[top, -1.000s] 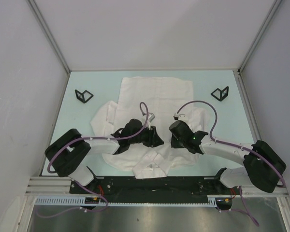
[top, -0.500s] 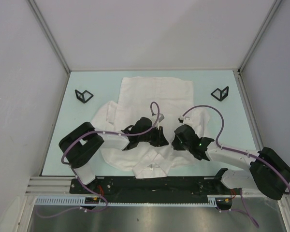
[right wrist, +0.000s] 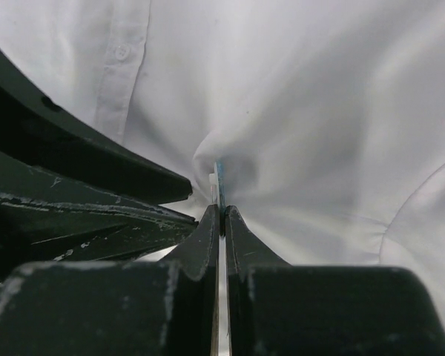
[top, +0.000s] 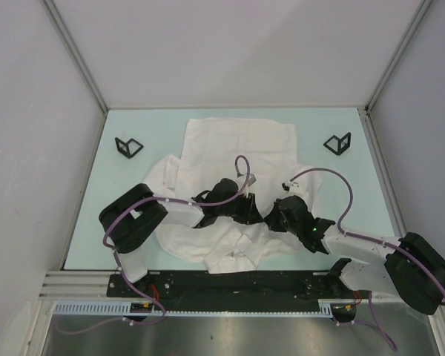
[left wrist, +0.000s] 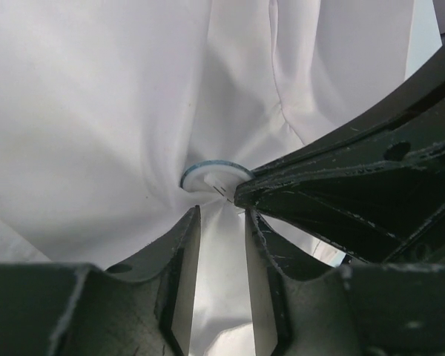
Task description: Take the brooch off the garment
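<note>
Vs 1 s ago: the left arm has closed in. The grippers were apart over the shirt (top: 237, 137) and now meet tip to tip at its middle. Left gripper (top: 246, 211) sits low, reaching right; right gripper (top: 276, 215) reaches left. Right is pinched tight on the edge of the brooch (left wrist: 211, 175), a thin round white disc with a bluish rim, cloth puckered around it. Left has a narrow gap with fabric in it; can't tell if it's clamped. Shirt is thin, white and creased, flat on the pale green desk (top: 163, 122).
</note>
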{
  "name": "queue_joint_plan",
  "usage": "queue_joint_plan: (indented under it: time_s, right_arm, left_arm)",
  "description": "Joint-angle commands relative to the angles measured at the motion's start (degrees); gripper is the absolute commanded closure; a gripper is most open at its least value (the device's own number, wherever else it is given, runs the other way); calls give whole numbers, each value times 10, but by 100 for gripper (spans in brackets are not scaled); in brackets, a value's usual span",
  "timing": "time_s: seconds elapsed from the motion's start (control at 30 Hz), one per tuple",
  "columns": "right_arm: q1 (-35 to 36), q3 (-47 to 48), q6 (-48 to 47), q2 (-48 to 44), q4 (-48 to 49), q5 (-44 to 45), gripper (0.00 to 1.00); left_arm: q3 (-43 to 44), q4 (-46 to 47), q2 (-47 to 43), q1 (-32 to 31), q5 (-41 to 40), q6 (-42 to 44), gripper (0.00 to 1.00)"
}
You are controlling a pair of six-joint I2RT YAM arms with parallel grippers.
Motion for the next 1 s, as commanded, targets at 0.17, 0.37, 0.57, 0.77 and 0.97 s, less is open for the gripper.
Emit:
queue_joint_plan:
  time_s: [0.17, 0.37, 0.57, 0.77, 0.97]
  right_arm:
    - [-3, -40, 18, -17, 61, -10, 100]
    - [-10, -55, 24, -37, 67, -17, 100]
    - [-22, -69, 27, -54, 74, -34, 100]
    - [-35, -79, 29, -56, 94, -52, 100]
    - [-37, -81, 28, -52, 110, -63, 100]
  left_arm:
    - [23, 3, 12, -3, -16, -10, 62]
    - [21, 4, 11, -3, -29, -12, 61]
    - [32, -5, 20, -3, -34, -13, 56]
    - [43, -5, 36, -3, -29, -13, 57]
    - [45, -5, 40, -3, -31, -13, 56]
